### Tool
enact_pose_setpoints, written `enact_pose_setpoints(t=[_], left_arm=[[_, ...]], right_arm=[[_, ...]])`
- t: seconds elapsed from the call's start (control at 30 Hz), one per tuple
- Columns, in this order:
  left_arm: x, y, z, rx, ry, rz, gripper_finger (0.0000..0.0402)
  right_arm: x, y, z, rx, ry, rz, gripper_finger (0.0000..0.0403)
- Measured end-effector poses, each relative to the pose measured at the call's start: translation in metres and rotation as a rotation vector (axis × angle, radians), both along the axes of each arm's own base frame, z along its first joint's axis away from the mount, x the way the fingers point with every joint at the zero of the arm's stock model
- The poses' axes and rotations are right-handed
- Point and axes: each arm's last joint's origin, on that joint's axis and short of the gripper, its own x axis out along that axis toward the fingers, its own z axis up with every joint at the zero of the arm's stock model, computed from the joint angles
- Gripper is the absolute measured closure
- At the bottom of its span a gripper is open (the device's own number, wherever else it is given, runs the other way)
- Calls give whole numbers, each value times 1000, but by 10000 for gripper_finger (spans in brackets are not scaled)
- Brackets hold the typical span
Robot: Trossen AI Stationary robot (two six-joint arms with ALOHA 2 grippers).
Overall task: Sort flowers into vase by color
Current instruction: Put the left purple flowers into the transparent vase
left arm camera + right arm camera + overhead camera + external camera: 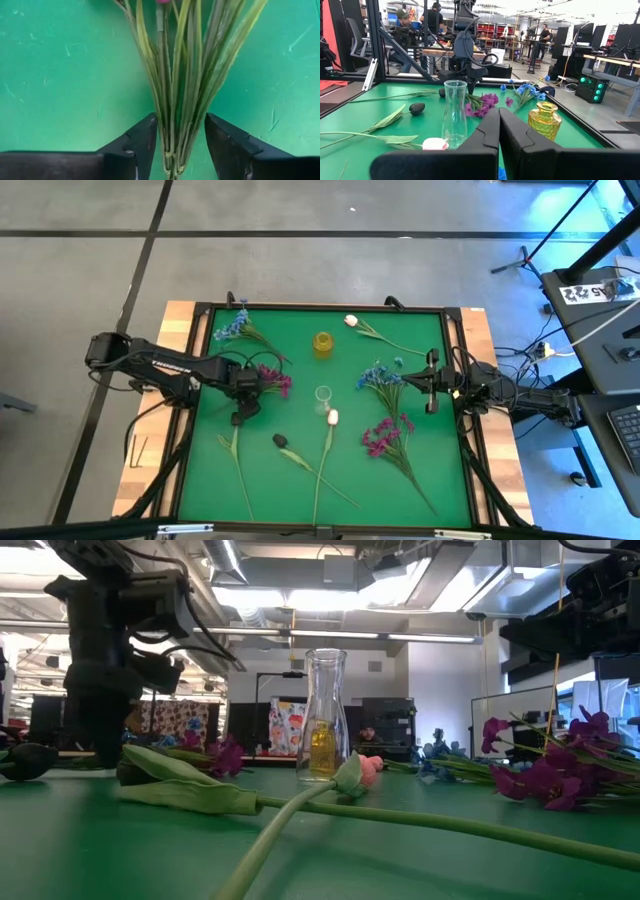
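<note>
My left gripper (pixel 243 408) is open and points down at the mat, its fingers on either side of the green stem and leaf bundle (pixel 176 100) of a magenta flower (pixel 273 378). My right gripper (pixel 430 385) is shut and empty at the right, above a blue flower (pixel 380 375); it also shows in the right wrist view (pixel 499 131). A clear glass vase (pixel 323 394) and an amber vase (pixel 322 343) stand upright mid-table. A second blue flower (pixel 232 328), two white tulips (pixel 351 321) (pixel 332 418), a dark bud (pixel 281 441) and a second magenta flower (pixel 383 435) lie flat. My left gripper's fingers (pixel 145 140) stand close on both sides of the stem bundle's lower part (pixel 175 145), coming from above and lying across it. Whether they touch it I cannot tell. The bundle lies on the mat.
The green mat (pixel 210 490) sits in a black raised frame (pixel 196 380). A second dark bud on a green stem (pixel 238 465) lies near the left gripper. Long stems cross the near middle (pixel 330 810). People and benches show in the room beyond the table.
</note>
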Motion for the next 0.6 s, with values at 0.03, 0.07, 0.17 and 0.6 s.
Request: enact_pose_setpoints(t=[0.03,0.07,0.17,0.6], left_arm=[[0,0,0,0,0,0,253],[0,0,0,0,0,0,257],[0,0,0,9,0,2,265],[0,1,0,37,-7,51,300]], right_arm=[[0,0,0,0,0,0,400],[0,0,0,0,0,0,400],[0,0,0,0,0,0,400],[0,0,0,0,0,0,400]])
